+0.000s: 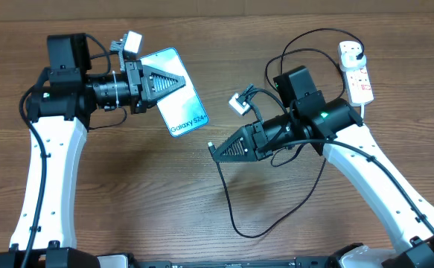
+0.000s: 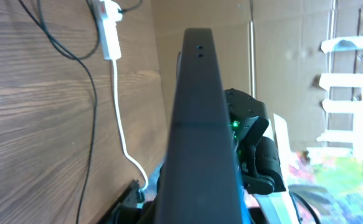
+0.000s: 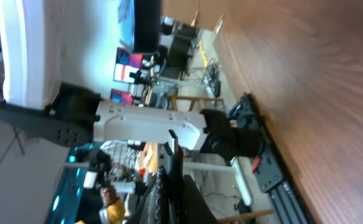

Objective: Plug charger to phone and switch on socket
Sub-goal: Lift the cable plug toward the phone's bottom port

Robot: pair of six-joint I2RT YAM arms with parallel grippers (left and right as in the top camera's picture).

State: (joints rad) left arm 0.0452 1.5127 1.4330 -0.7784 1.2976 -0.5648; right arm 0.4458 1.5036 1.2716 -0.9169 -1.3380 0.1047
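My left gripper (image 1: 180, 78) is shut on the phone (image 1: 181, 110) and holds it above the table, its light blue screen with dark text facing up. In the left wrist view the phone shows edge-on as a dark bar (image 2: 199, 118). My right gripper (image 1: 215, 151) is shut on the connector end of the charger (image 1: 235, 220), a little to the right of and below the phone. The connector tip (image 3: 172, 140) sticks out of the shut fingers (image 3: 171, 163). The black cable loops over the table to a plug on the socket (image 1: 357, 72), which also shows in the left wrist view (image 2: 109, 34).
The socket's thick white cord (image 2: 122, 127) runs along the table's far right. Loose loops of black cable (image 2: 91, 81) lie between the right arm and the socket. The right arm (image 2: 251, 134) faces the phone's end. The table edge shows in the right wrist view (image 3: 274, 168).
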